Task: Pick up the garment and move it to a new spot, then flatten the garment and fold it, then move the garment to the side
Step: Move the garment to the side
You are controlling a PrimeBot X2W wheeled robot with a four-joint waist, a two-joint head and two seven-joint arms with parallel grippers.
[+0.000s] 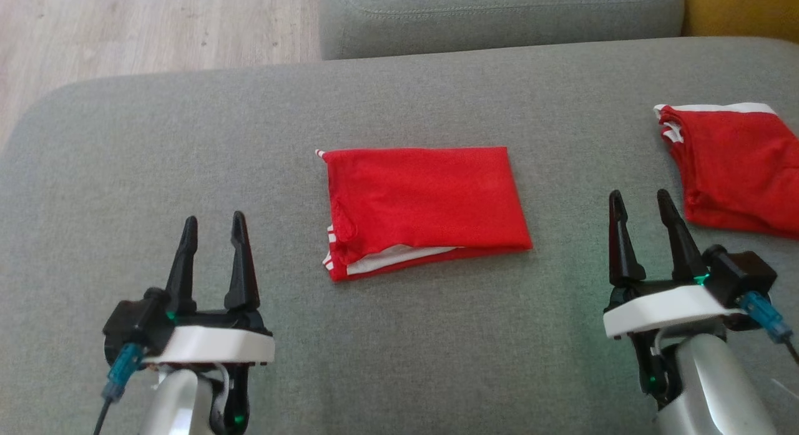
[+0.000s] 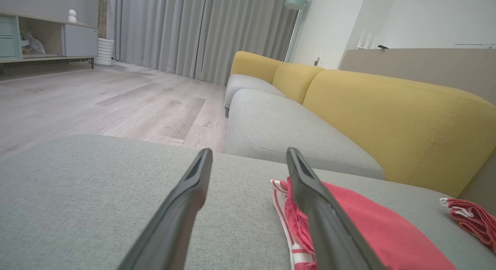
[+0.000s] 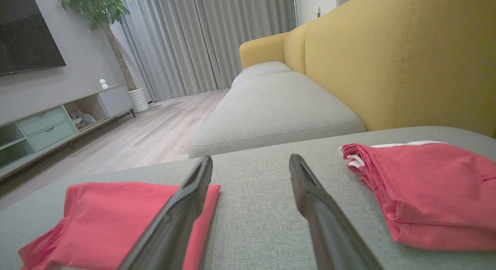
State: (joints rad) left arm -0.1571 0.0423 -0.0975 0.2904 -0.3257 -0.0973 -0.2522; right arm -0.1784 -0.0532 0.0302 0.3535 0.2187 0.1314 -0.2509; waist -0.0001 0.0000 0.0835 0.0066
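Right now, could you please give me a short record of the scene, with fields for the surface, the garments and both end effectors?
surface: grey cushion
middle garment: red, folded into a flat rectangle, white trim showing at its near left corner
right garment: red with white trim, loosely folded, cut off by the head view's right edge
left end effector: open, empty, left of the middle garment, apart from it
right end effector: open, empty, between the two garments
stage: middle garment looks folded, not yet moved aside

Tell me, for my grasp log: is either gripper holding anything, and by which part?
Nothing is held. The left gripper and right gripper are both open over the grey fabric cushion, clear of the folded red cloth garment between them.
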